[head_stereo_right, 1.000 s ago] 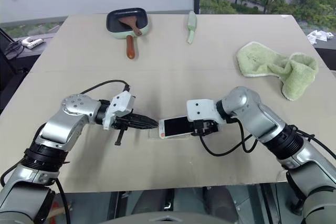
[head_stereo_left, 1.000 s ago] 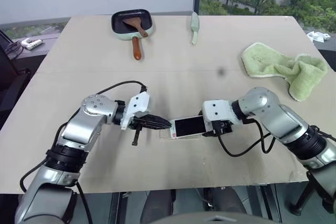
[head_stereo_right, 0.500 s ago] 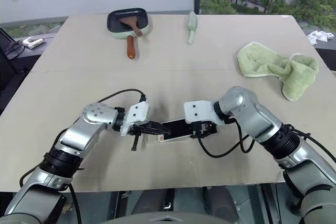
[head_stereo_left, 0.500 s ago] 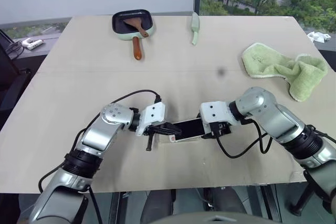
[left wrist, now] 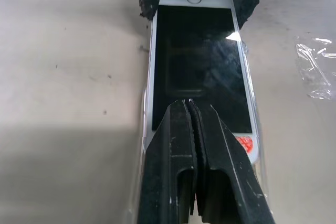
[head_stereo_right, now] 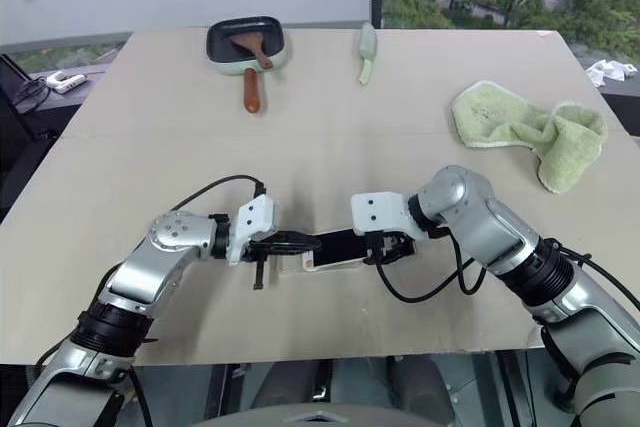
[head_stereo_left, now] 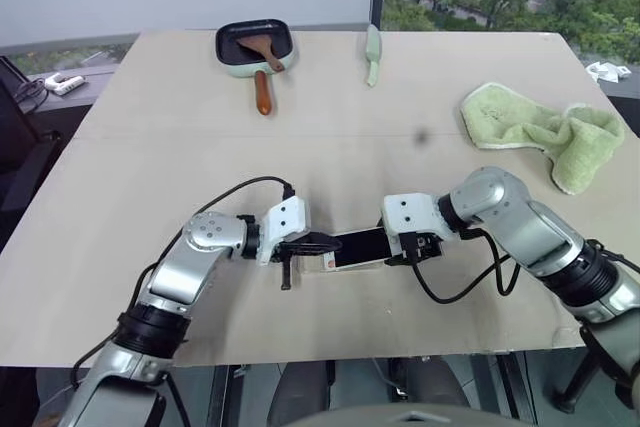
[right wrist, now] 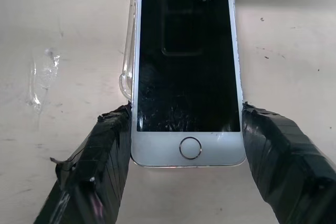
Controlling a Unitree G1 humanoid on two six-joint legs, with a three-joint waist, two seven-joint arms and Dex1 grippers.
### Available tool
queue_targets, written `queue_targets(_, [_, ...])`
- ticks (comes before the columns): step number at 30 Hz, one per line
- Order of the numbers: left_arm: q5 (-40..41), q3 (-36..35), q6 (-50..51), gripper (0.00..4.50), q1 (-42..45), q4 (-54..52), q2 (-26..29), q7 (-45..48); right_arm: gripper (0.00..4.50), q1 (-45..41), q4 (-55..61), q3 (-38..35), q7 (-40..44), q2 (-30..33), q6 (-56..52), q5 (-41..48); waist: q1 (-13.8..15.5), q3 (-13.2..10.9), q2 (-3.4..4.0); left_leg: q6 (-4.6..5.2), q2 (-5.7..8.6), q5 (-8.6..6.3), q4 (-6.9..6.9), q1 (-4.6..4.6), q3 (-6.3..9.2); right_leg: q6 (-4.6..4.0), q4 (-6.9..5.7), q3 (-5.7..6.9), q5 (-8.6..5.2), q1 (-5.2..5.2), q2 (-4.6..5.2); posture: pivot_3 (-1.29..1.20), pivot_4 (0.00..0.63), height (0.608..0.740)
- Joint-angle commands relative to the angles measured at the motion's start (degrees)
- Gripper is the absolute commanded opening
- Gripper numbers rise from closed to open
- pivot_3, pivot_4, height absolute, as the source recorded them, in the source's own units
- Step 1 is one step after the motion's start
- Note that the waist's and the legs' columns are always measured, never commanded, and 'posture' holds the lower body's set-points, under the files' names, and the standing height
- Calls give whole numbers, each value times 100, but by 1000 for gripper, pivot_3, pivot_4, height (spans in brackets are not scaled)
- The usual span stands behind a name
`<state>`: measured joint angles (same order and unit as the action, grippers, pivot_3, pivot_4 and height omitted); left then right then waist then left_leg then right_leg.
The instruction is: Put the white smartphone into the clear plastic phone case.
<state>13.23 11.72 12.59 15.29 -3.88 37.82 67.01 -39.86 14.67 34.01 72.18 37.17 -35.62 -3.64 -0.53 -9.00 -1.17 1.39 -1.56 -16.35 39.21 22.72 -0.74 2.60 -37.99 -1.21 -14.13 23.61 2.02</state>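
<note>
Near the table's [head_stereo_left: 150, 137] front edge, the white smartphone [head_stereo_left: 358, 245] lies screen-up, lengthwise between the grippers, home-button end toward the right gripper [right wrist: 186, 129], whose fingers clamp its long sides. Its glossy black glass shows scuffs; a small red mark on the far white bezel is unreadable. The left gripper [left wrist: 191, 106], fingers together, presses that end into the clear plastic phone case [right wrist: 127, 72].

Soft daylight comes from the windows behind the table [head_stereo_left: 330, 157] and makes the scene bright and even. The arms cast only weak shadows. The white smartphone [left wrist: 197, 72] screen shows a small glare spot. Close fingers look slightly blurred.
</note>
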Motion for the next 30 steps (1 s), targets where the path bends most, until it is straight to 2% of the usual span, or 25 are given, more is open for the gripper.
queue_targets(1, [-220, 193, 265, 63, -300, 70, -53, -275, 2910, 68, 280, 114, 101, 79, -207, 22, 6, 7, 3, 0, 1, 0, 0, 0, 0, 0, 1, 0, 0, 0, 1, 0, 150, 740])
queue_targets(12, [-377, 284, 176, 63, -365, 193, -135, -596, 2910, 247, 555, -199, -117, -14, -404, 231, 25, 34, 23, 0, 6, 0, 1, -5, 2, 0, -1, 1, 0, -5, 2, 0, 150, 740])
queue_targets(14, [-386, 296, 152, 0, -366, 206, -123, -577, 3797, 261, 537, -340, -198, -41, -281, 277, 19, 34, 23, 0, 6, 0, 1, -6, 2, 0, -1, 1, 0, -5, 2, 0, 150, 740])
queue_targets(16, [-405, 309, 116, 0, -363, 222, -105, -548, 4408, 265, 530, -434, -244, -27, -282, 341, 8, 34, 24, 0, 6, 0, 1, -6, 2, 0, -1, 1, 0, -5, 2, 0, 150, 740])
queue_targets(23, [-431, 331, 50, 0, -350, 285, -89, -510, 4408, 229, 486, -933, -514, 94, -611, 615, 9, 34, 24, 0, 6, 0, 0, -8, 3, 0, -1, 0, 0, -7, 2, 0, 150, 740])
queue_targets(30, [-223, 114, 35, 0, -391, 34, -44, -485, 4408, 565, 717, -1581, -565, 388, -955, 1234, 1, 34, 24, 0, 6, 0, 0, -8, 5, 0, 0, 1, 0, -10, 2, 0, 150, 740])
